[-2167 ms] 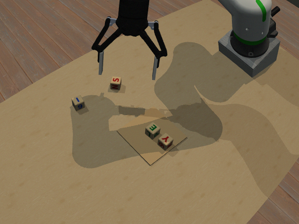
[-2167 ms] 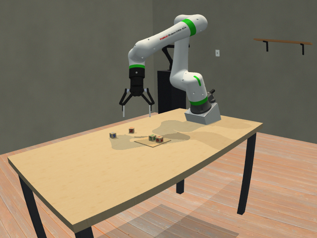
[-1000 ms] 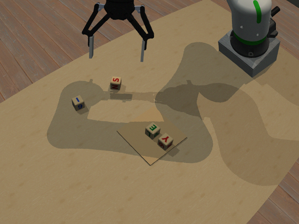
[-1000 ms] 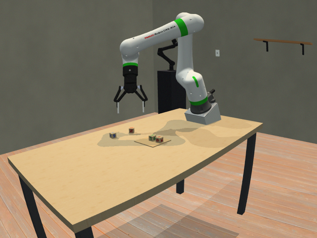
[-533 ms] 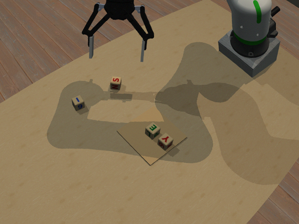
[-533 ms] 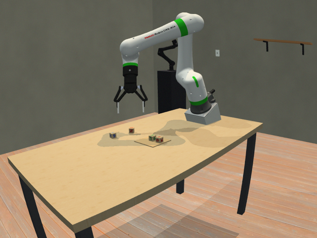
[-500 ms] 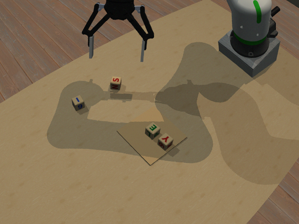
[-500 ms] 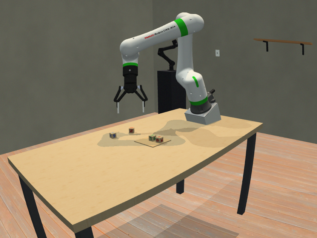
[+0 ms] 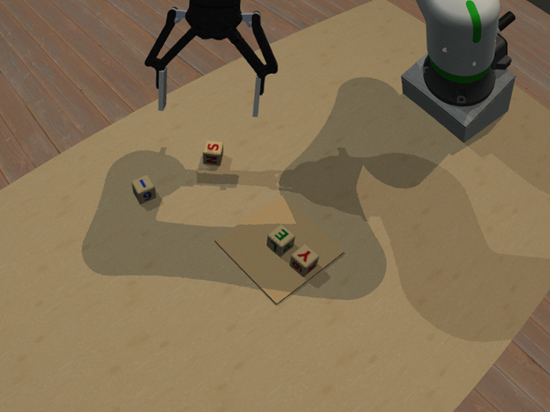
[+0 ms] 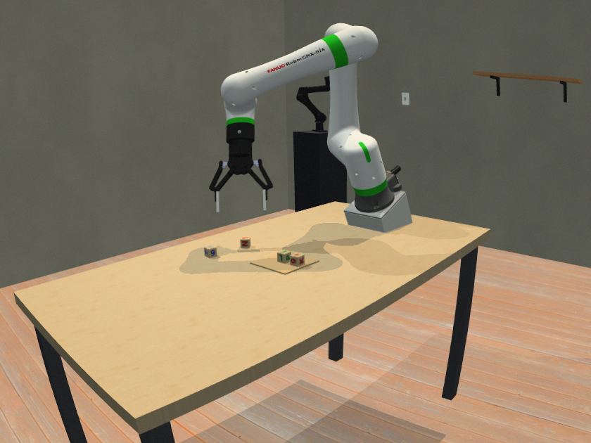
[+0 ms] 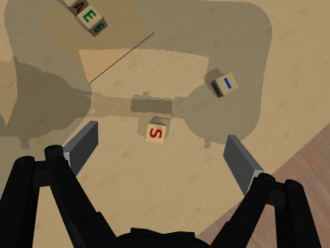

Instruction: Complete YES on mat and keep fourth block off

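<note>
The open tool [image 9: 207, 112] [image 10: 240, 210] [image 11: 163, 139] hangs above the worktop [image 9: 159, 336] [image 10: 238, 324] [image 11: 178, 189], with the red S block [image 9: 213, 152] [image 10: 245, 242] [image 11: 156, 133] and blue I block [image 9: 143, 189] [image 10: 210, 252] [image 11: 226, 84] off the mat [image 9: 247, 250] [image 10: 271, 266] [image 11: 122, 24].

White six-joint arm with green bands [image 10: 298, 64], raised, upper link near upright, leaning slightly back; long forearm link slopes down from the high elbow to the wrist. Rounded white wrist with green ring [image 10: 240, 107] bent so the tool end points straight down. Black two-finger gripper with slim grey flat pads [image 9: 207, 112] [image 10: 240, 210] [image 11: 161, 154] hangs vertical, fingers spread wide, nothing between them. Black linkages splay outward on both sides; grey pads roughly parallel, pointing down. Dark round base joint [image 9: 458, 87] [image 10: 373, 199], green ring just above it.
</note>
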`<state>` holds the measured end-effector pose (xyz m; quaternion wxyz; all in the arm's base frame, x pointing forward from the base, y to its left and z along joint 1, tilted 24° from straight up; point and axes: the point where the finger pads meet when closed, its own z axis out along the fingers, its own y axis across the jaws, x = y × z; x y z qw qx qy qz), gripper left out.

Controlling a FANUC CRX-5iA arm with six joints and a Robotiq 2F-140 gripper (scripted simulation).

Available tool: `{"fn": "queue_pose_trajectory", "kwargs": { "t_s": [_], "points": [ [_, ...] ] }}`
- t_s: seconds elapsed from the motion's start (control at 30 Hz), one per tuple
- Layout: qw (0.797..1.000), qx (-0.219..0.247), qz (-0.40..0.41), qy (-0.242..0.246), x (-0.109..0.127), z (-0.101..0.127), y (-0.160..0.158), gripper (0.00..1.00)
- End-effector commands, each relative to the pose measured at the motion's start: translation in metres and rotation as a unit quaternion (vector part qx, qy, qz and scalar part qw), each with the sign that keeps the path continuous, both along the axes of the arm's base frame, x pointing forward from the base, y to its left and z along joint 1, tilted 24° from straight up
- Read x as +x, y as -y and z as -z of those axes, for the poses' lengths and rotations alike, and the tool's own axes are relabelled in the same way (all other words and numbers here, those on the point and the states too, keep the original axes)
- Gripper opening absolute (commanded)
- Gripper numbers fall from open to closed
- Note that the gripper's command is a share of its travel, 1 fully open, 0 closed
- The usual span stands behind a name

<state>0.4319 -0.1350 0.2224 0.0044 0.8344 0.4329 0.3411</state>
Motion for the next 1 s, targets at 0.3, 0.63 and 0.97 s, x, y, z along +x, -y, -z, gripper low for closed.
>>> {"fn": "queue_pose_trajectory", "kwargs": {
  "t_s": [0.3, 0.63, 0.97],
  "points": [
    [1.0, 0.0, 0.0, 0.0, 0.131, -0.016, -0.007, 1.0],
    [1.0, 0.0, 0.0, 0.0, 0.131, -0.016, -0.007, 1.0],
    [1.0, 0.0, 0.0, 0.0, 0.131, -0.016, -0.007, 1.0]
  ]
}}
